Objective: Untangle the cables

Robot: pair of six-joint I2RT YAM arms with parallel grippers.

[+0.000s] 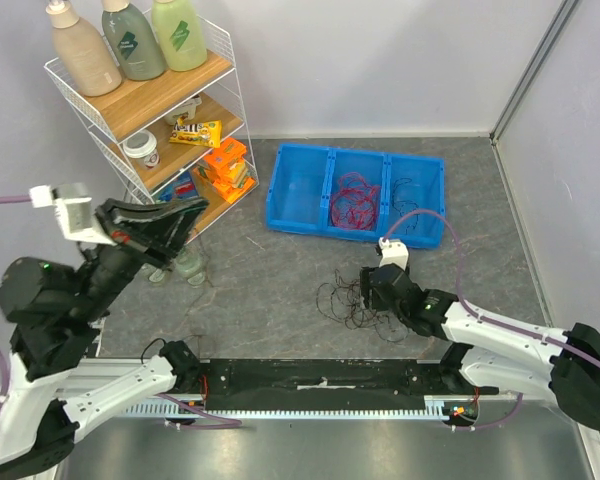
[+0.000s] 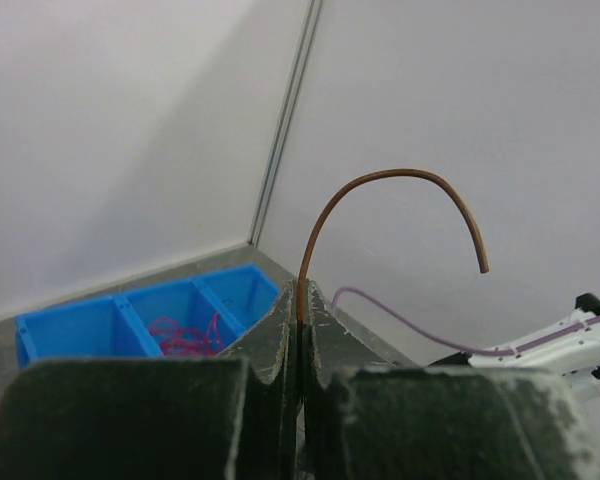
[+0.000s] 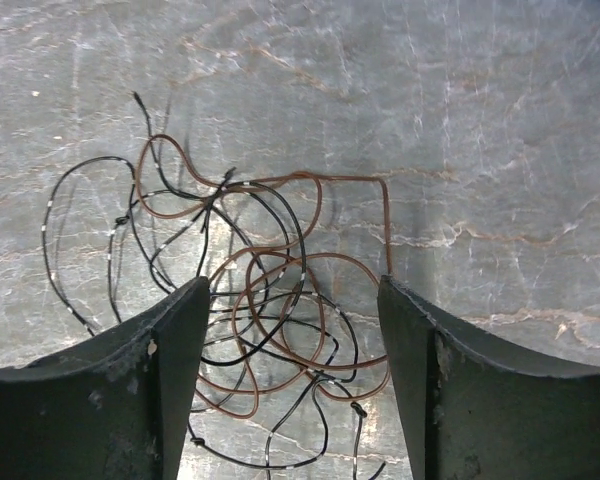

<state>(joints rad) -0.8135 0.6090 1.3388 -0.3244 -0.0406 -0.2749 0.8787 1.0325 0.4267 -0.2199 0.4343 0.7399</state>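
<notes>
desk cables: loose clump of hair-thin black and brown wires (image 1: pixel 348 300) lies on grey marbled desk (image 1: pixel 270 285), right under right claw.
bin cables: scribbly red wire bundle (image 1: pixel 353 205) in mid compartment of blue plastic bin (image 1: pixel 277 200).
left claw (image 2: pixel 300 300): clenched on one thin brown wire (image 2: pixel 395 172), held up high; free end arcs over.
right claw (image 3: pixel 292 290): released, fingers spread either side of clump, nothing gripped.
handling: v. light, springy, keeps its curl; prob. slips from a weak pinch, snags neighbours, drags whole clump if yanked.
where to grab: free end or outer loop at clump edge, fingertip pinch; avoid dense middle.
</notes>
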